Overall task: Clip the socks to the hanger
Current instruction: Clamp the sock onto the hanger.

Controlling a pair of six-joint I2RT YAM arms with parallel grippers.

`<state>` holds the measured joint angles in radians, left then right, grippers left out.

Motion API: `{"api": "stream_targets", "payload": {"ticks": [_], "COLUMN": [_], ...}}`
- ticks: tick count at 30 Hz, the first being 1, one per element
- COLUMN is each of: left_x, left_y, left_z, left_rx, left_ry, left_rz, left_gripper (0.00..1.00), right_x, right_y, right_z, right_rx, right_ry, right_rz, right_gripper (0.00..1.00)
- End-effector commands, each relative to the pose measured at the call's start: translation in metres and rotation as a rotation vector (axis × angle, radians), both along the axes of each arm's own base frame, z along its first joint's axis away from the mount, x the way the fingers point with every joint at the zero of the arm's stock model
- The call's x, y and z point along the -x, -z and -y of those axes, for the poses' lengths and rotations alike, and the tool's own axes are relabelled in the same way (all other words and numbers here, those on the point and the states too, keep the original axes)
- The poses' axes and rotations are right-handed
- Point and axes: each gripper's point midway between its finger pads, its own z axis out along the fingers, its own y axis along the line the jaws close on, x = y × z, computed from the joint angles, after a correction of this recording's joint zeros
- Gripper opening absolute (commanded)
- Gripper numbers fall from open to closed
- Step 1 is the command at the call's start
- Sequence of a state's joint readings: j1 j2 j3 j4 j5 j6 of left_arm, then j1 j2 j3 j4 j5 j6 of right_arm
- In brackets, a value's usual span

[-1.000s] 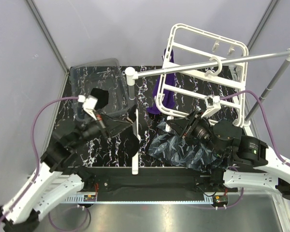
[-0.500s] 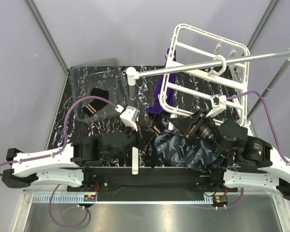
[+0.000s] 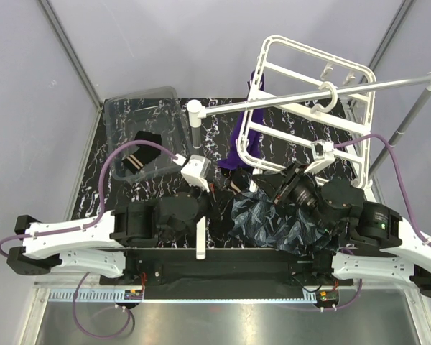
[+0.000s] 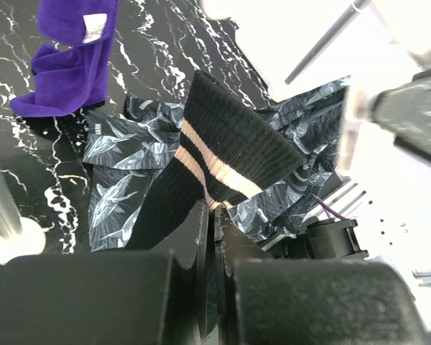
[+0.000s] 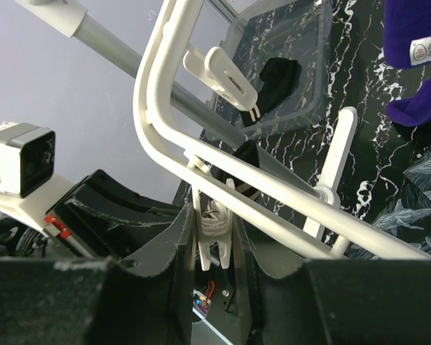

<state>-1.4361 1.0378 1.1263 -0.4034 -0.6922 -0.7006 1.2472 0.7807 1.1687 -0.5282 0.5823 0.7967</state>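
The white hanger (image 3: pixel 312 108) hangs tilted from the grey rod (image 3: pixel 287 97) by its hook. My left gripper (image 3: pixel 217 190) is shut on a black sock with cream stripes (image 4: pixel 230 158) and holds it up near the hanger's lower left corner. In the left wrist view the gripper (image 4: pixel 214 215) grips the sock's leg. My right gripper (image 5: pixel 214 230) is shut on a white clip (image 5: pixel 217 219) dangling from the hanger's frame (image 5: pixel 158 108), squeezing its tails. The held sock (image 5: pixel 241 169) shows just behind that clip. A second striped sock (image 3: pixel 140 154) lies in the clear bin (image 3: pixel 129 108).
A purple cloth (image 3: pixel 246 140) hangs from the hanger's left side. A dark patterned cloth (image 3: pixel 273 223) lies on the marble table under my right arm. A white post (image 3: pixel 194 118) holds the rod; its flat white foot lies on the table at the front.
My left arm has swung from the bin to the middle, carrying the striped sock up to the clip. The right gripper keeps hold of the clip; the hanger shifted slightly right.
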Motion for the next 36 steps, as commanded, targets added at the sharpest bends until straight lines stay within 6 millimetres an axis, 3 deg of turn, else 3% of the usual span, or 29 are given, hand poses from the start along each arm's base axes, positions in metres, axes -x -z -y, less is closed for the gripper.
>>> {"api": "stream_targets", "payload": {"ticks": [1, 13, 31, 36], "left_x": [0.003, 0.024, 0.024, 0.023], "left_y": [-0.025, -0.025, -0.036, -0.049], "left_z": [0.005, 0.014, 0.021, 0.021], "left_rx": [0.078, 0.083, 0.102, 0.136], "left_ry": [-0.004, 0.066, 0.073, 0.071], "left_rz": [0.004, -0.017, 0.003, 0.009], "left_gripper": [0.0, 0.0, 0.0, 0.0], "right_x": [-0.006, -0.01, -0.009, -0.008], "right_y": [-0.019, -0.017, -0.011, -0.008], "right_z": [0.002, 0.0, -0.009, -0.011], "right_rx": [-0.032, -0.021, -0.016, -0.015], "right_ry": [0.034, 0.049, 0.027, 0.023], "right_rz": [0.028, 0.033, 0.02, 0.014], "right_gripper": [0.0, 0.0, 0.0, 0.0]}}
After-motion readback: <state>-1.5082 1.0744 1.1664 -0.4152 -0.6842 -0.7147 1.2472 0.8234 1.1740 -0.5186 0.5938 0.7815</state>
